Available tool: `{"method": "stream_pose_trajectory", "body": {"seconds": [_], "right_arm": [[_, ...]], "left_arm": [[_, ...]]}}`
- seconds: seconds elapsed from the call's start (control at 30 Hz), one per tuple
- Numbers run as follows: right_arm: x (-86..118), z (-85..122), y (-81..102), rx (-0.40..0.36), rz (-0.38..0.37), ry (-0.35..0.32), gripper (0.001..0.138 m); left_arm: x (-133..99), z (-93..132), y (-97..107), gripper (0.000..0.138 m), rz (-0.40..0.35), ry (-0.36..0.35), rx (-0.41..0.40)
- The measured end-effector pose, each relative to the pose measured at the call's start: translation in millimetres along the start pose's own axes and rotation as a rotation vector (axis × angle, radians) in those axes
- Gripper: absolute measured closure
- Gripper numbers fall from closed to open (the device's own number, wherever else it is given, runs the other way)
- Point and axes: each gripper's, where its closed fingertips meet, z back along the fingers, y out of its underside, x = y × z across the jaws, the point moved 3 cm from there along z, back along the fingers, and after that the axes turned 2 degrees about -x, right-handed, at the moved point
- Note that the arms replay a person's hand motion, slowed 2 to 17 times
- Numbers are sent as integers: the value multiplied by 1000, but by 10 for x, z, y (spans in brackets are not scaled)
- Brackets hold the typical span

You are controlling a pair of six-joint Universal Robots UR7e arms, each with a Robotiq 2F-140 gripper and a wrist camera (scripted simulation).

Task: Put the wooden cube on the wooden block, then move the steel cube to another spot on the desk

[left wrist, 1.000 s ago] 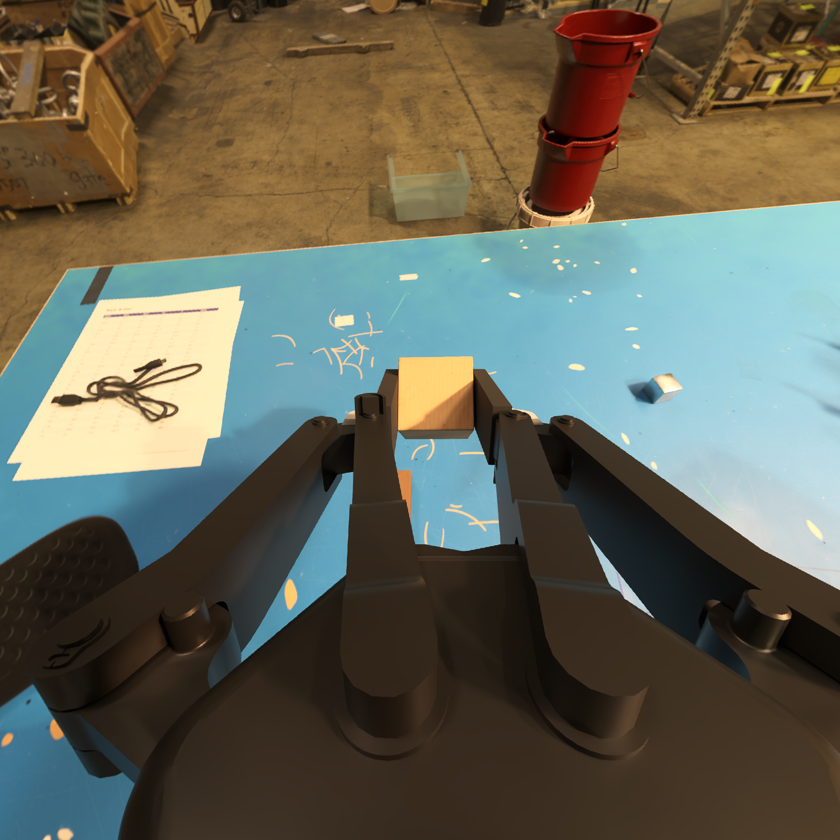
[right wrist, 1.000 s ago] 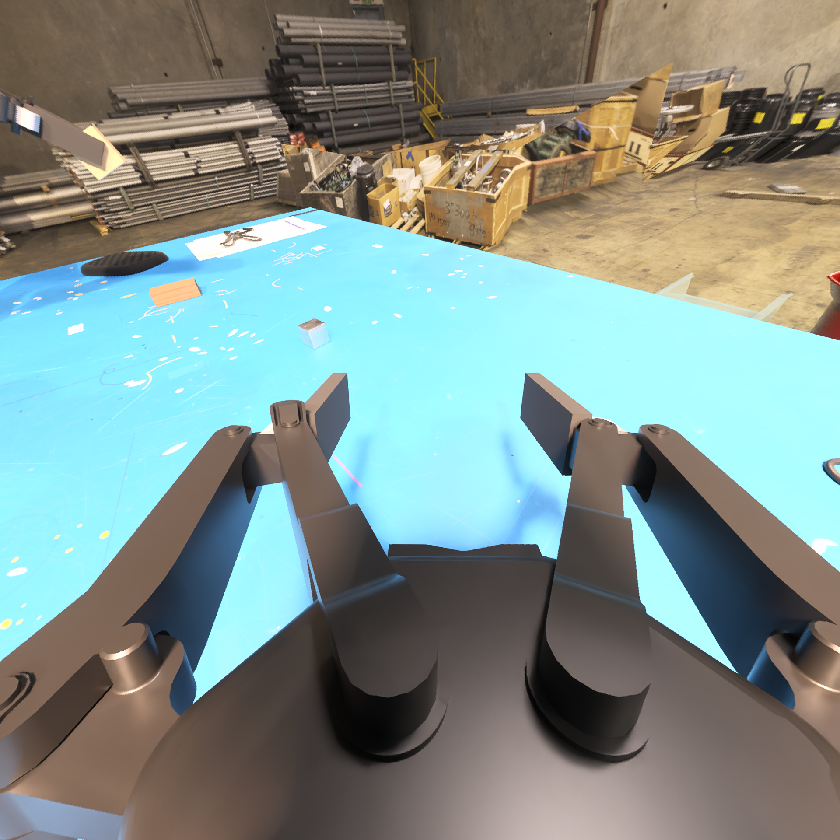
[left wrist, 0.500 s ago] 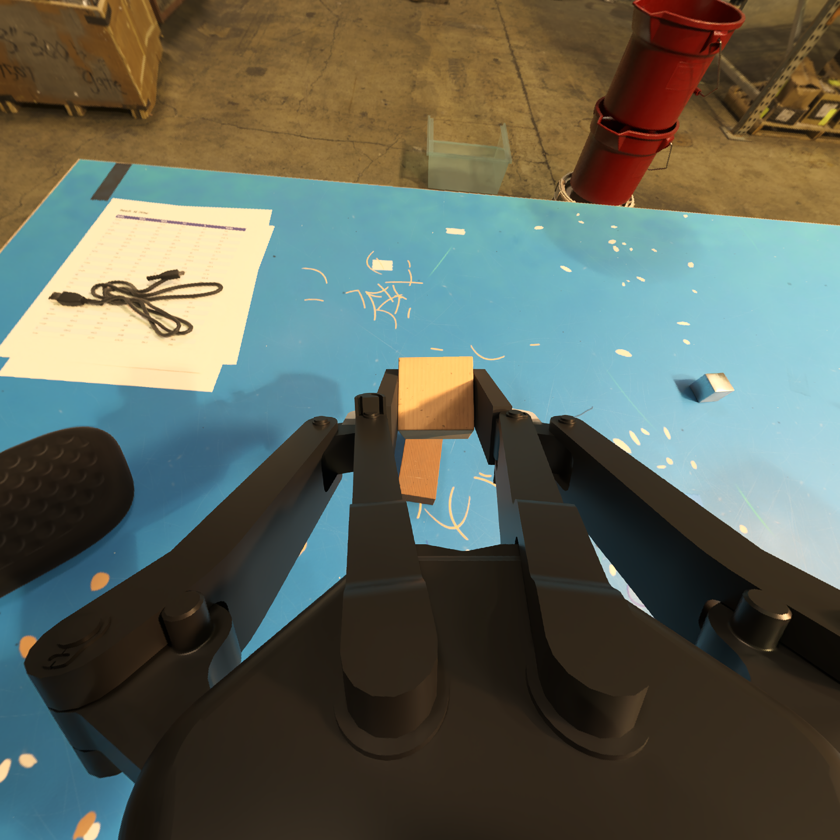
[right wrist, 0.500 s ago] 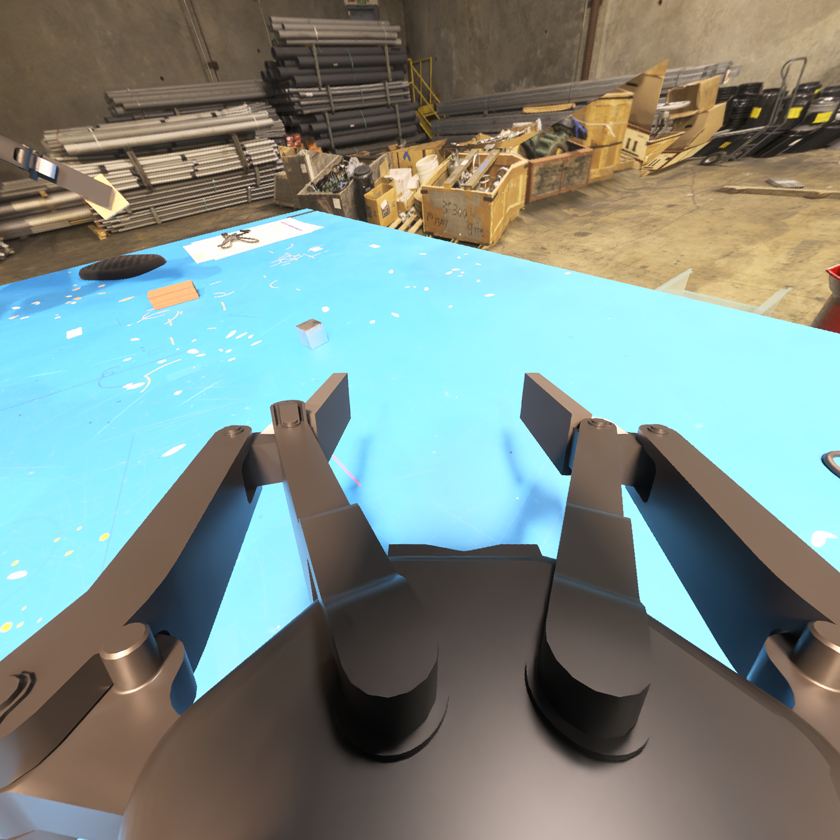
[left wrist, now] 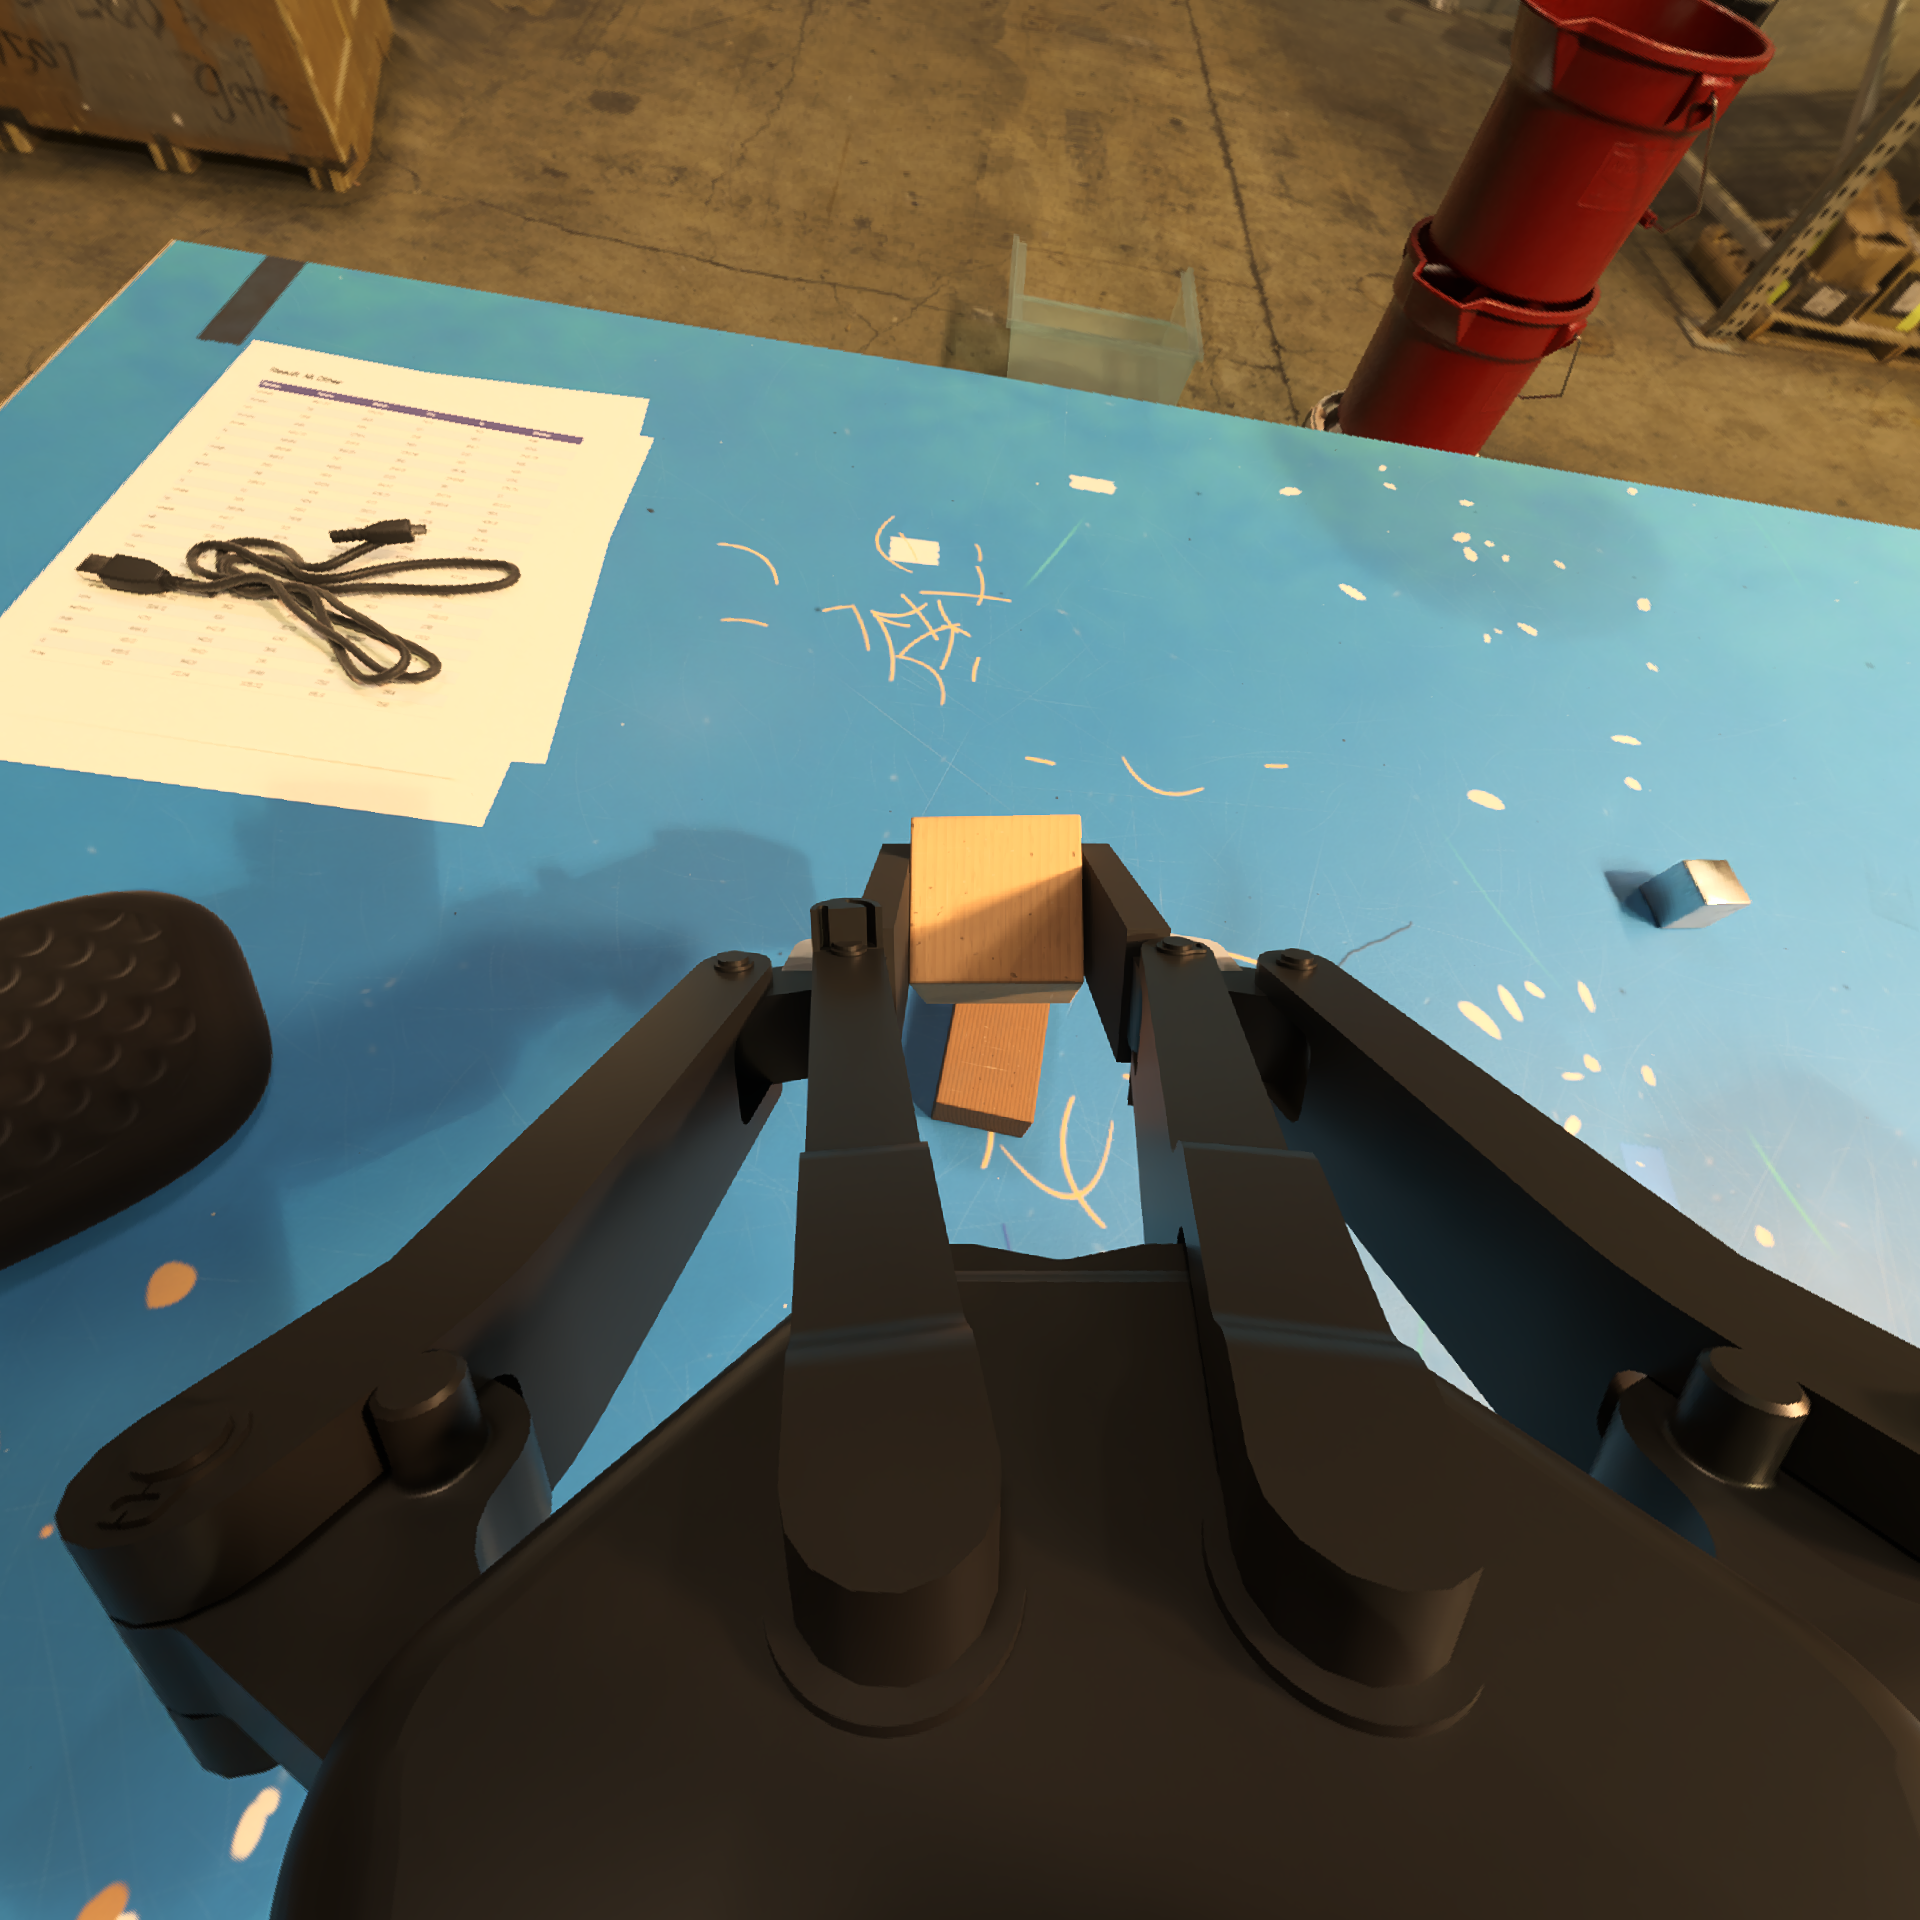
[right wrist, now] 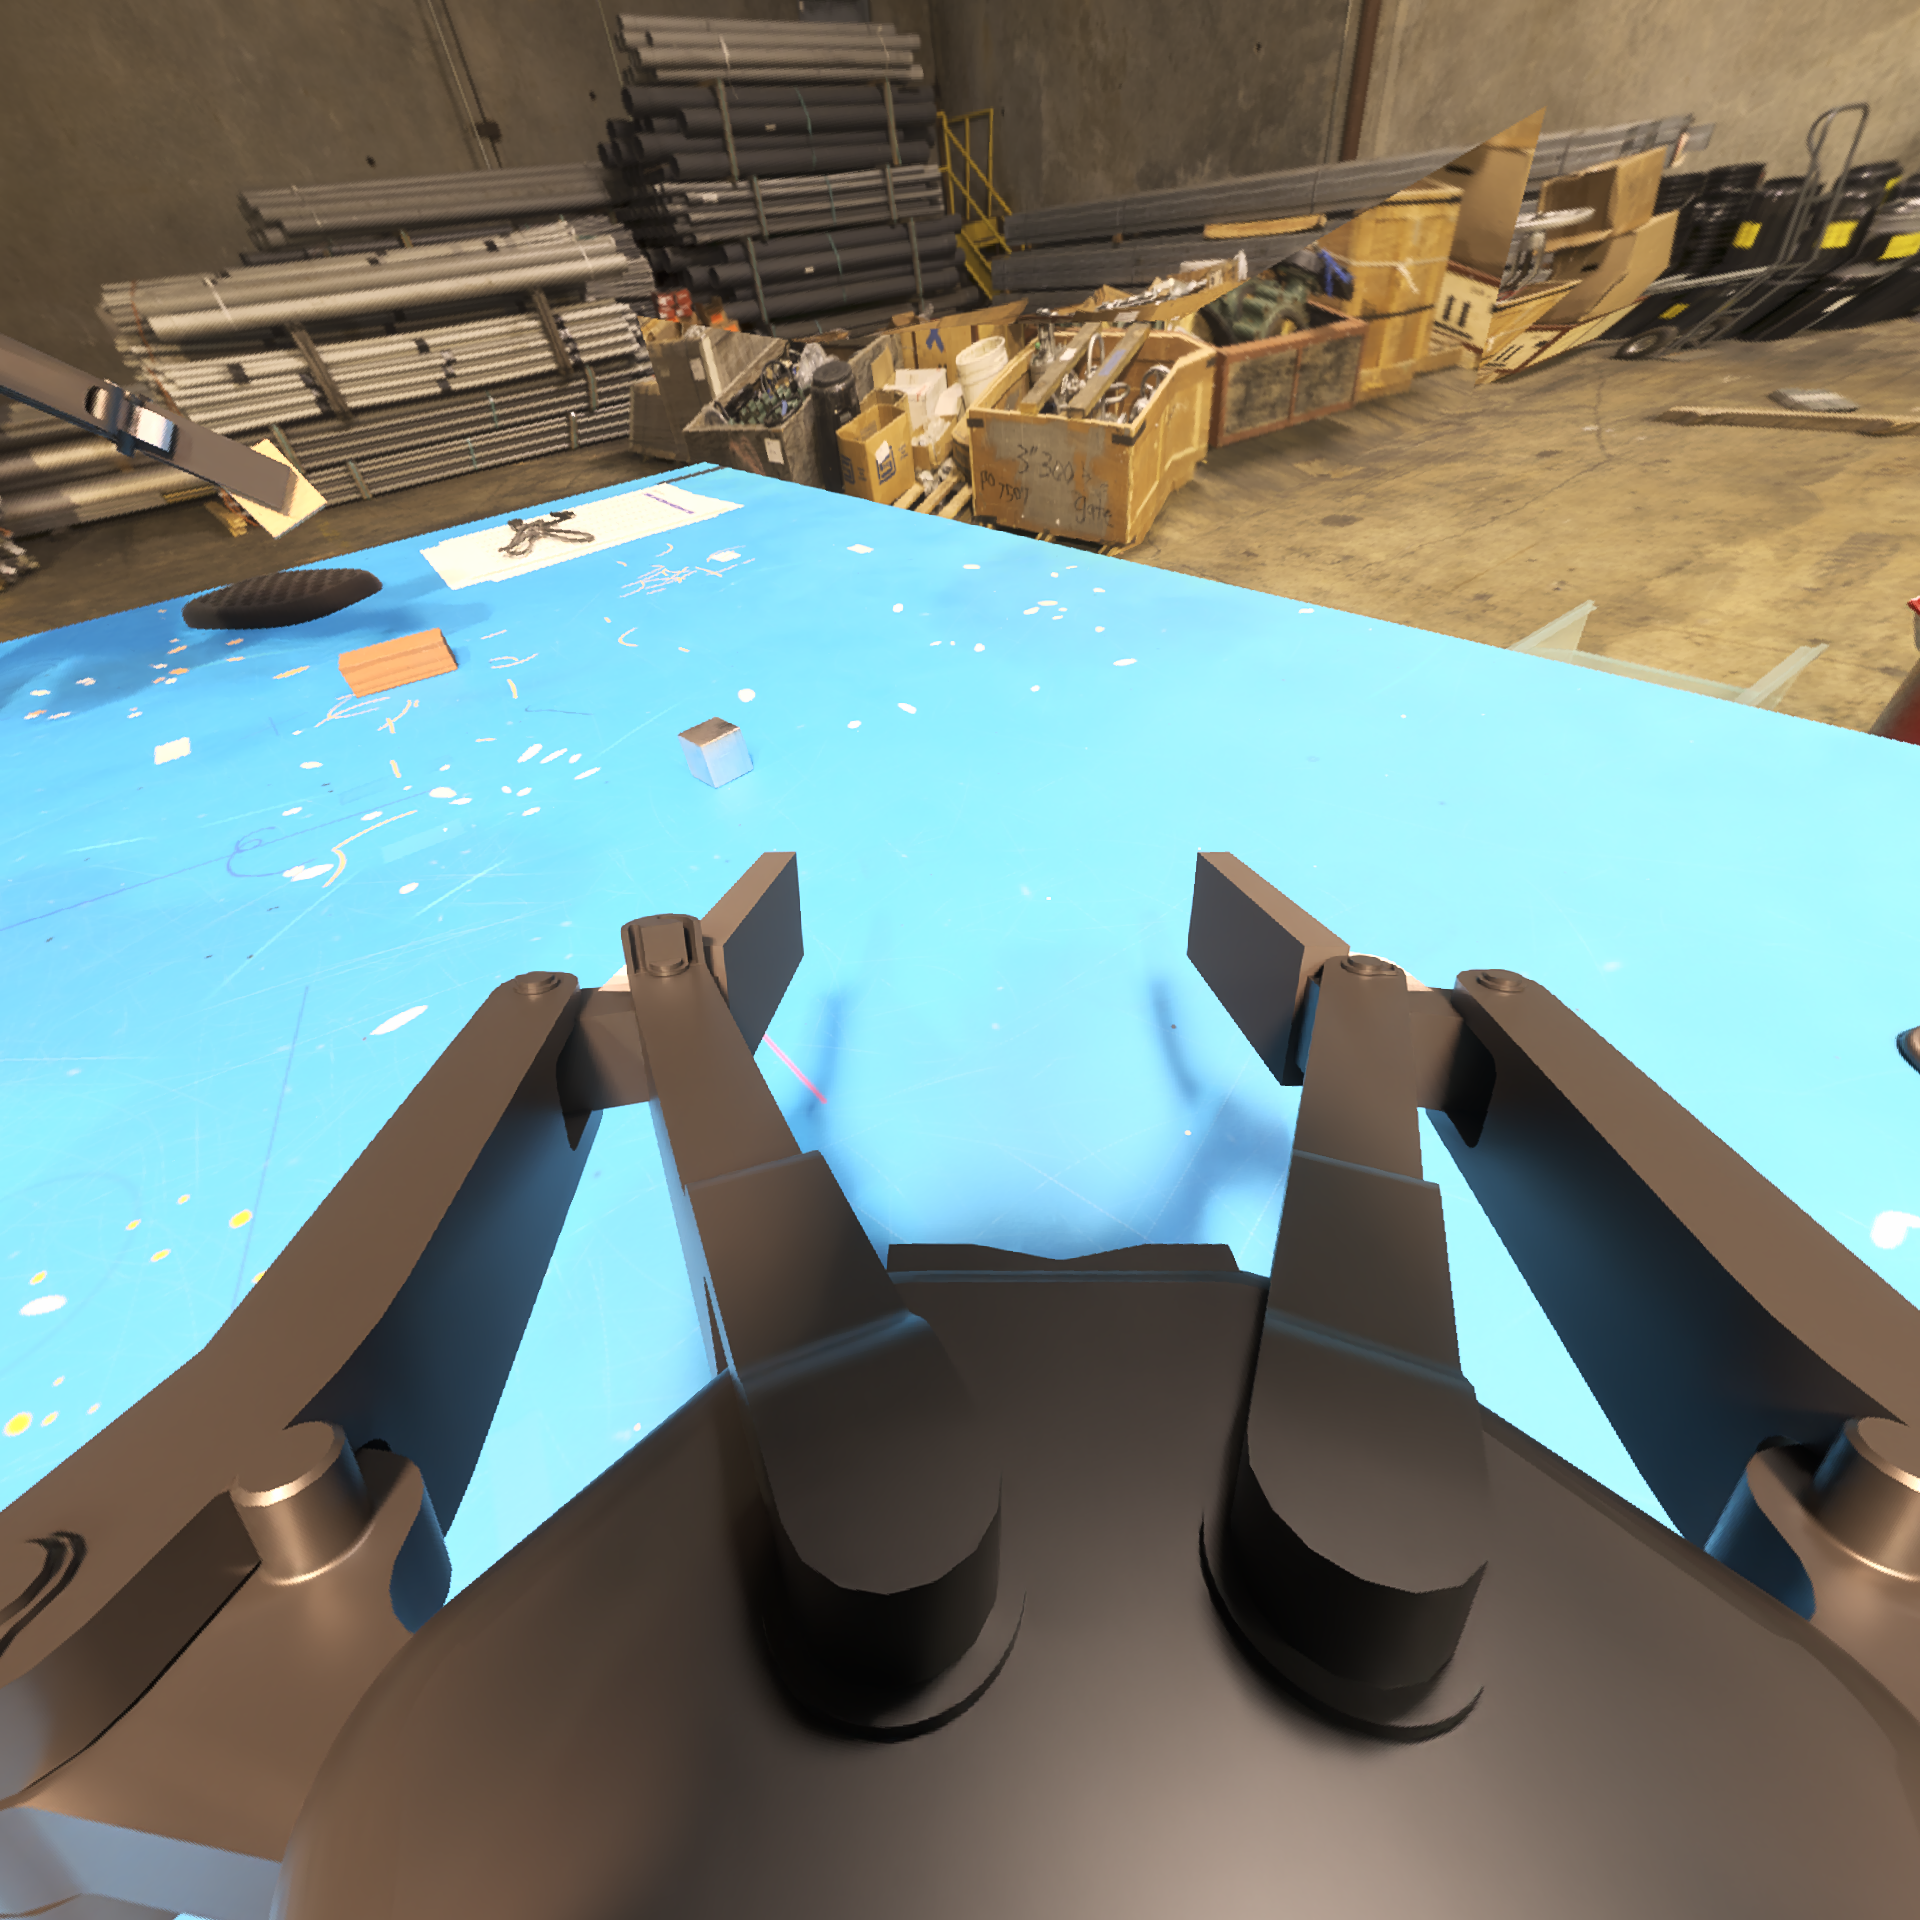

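My left gripper (left wrist: 995, 904) is shut on the pale wooden cube (left wrist: 995, 896) and holds it in the air above the blue desk (left wrist: 1299, 665). The flat reddish wooden block (left wrist: 989, 1065) lies on the desk just below and behind the cube, partly hidden by it. It also shows in the right wrist view (right wrist: 397, 659). The small steel cube (left wrist: 1696, 891) sits on the desk to the right, and in the right wrist view (right wrist: 716, 750) it lies ahead and left of my right gripper (right wrist: 995, 914). That gripper is open and empty above bare desk. The held cube (right wrist: 278, 501) shows at far left.
White paper sheets (left wrist: 312, 582) with a coiled black cable (left wrist: 301, 597) lie at the desk's far left. A black rounded pad (left wrist: 104, 1049) lies left of my left gripper. Beyond the far edge stand red buckets (left wrist: 1538, 239) and a clear bin (left wrist: 1101, 332).
My left gripper has carried the wooden cube forward and tilted down; the wooden block has come further into view beneath the cube. My right gripper has barely moved and stays open.
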Motion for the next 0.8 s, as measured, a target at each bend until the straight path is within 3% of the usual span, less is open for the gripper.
{"method": "stream_pose_trajectory", "body": {"seconds": [0.8], "right_arm": [[5,-10,22,10,-1,-6,43]], "left_arm": [[11,-259,137,97,7,-1,4]]}}
